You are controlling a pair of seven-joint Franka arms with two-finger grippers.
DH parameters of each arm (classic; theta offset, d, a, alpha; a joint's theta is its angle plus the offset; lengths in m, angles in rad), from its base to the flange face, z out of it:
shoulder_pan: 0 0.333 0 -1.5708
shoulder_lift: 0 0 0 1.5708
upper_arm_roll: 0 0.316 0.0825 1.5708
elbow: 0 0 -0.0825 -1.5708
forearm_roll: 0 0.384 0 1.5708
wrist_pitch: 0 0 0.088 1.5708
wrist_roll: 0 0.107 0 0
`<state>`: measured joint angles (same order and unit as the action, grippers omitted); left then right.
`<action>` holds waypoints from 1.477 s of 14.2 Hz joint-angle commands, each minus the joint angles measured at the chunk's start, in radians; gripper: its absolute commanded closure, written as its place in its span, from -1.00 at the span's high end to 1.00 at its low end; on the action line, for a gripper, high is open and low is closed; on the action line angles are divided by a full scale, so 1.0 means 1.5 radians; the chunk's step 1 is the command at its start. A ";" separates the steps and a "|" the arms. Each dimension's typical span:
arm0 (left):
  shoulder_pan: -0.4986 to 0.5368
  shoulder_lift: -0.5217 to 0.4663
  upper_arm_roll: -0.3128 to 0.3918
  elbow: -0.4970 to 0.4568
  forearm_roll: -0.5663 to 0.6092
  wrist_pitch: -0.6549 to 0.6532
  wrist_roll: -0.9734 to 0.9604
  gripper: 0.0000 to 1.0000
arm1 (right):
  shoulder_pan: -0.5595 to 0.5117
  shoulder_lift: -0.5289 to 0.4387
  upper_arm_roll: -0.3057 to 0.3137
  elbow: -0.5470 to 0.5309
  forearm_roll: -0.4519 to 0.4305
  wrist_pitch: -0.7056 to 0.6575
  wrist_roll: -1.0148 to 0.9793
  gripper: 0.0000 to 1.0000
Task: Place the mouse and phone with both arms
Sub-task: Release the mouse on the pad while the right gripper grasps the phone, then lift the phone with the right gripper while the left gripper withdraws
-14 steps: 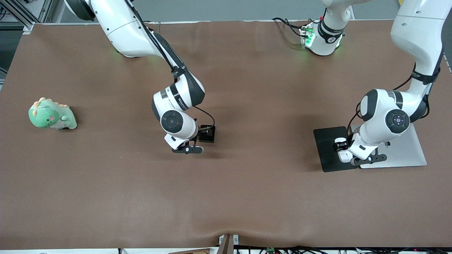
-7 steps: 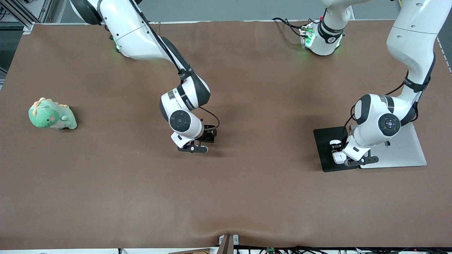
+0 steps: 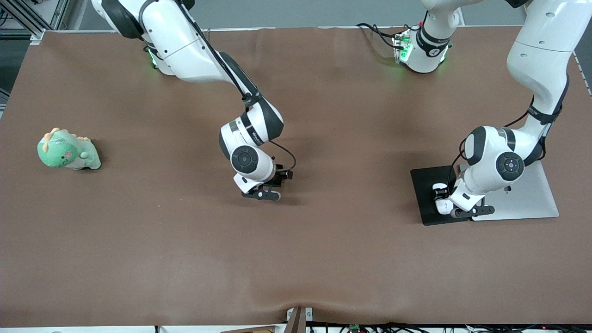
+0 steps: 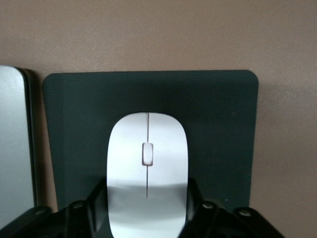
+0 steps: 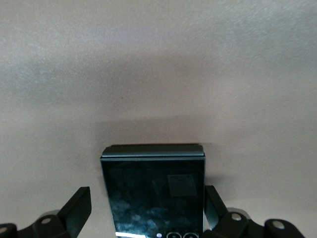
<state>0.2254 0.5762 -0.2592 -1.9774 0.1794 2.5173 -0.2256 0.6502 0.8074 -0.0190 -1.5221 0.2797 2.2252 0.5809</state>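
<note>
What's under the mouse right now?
The mouse sits on the dark mouse pad, between the left gripper's fingers. The pad under it is covered; its contact with the fingers isn't discernible.
</note>
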 commanded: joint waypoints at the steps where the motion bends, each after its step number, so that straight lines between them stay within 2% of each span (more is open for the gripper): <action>1: 0.007 -0.009 -0.008 -0.002 0.020 0.009 0.004 1.00 | 0.007 0.014 -0.005 0.024 0.000 -0.002 0.008 1.00; 2: 0.006 -0.018 -0.009 -0.001 0.020 0.007 0.003 1.00 | 0.007 0.014 -0.005 0.025 -0.017 -0.003 0.008 1.00; 3: 0.003 -0.031 -0.010 0.002 0.019 0.005 0.001 1.00 | 0.007 0.014 -0.005 0.025 -0.037 -0.004 0.007 0.72; 4: 0.001 -0.051 -0.013 0.003 0.020 -0.005 0.001 1.00 | 0.006 0.013 -0.005 0.026 -0.045 -0.009 0.007 -0.21; 5: 0.001 -0.070 -0.024 0.007 0.020 -0.020 0.000 1.00 | -0.004 0.012 -0.004 0.028 -0.036 -0.019 0.010 -0.89; 6: 0.001 -0.090 -0.033 0.016 0.019 -0.043 -0.001 1.00 | -0.004 0.011 -0.004 0.034 -0.036 -0.044 0.010 -1.00; 9: 0.004 -0.136 -0.049 0.074 0.019 -0.149 0.002 1.00 | -0.006 0.009 -0.005 0.086 -0.035 -0.136 0.015 -1.00; 11: 0.004 -0.146 -0.051 0.139 0.017 -0.254 0.008 1.00 | -0.019 -0.009 -0.008 0.088 -0.034 -0.192 0.023 -1.00; 13: 0.005 -0.148 -0.067 0.215 0.013 -0.363 0.012 1.00 | -0.032 -0.028 -0.010 0.080 -0.039 -0.202 0.021 -1.00; 17: 0.004 -0.152 -0.102 0.348 0.011 -0.555 0.010 1.00 | -0.070 -0.112 -0.010 -0.004 -0.041 -0.202 0.008 -1.00; 21: 0.005 -0.222 -0.114 0.354 0.006 -0.607 0.014 1.00 | -0.121 -0.188 -0.010 -0.088 -0.042 -0.205 -0.068 -1.00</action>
<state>0.2239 0.2973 -0.4170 -1.4405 0.1797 1.6474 -0.2206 0.5064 0.6238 -0.0503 -1.5390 0.2311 1.9121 0.5203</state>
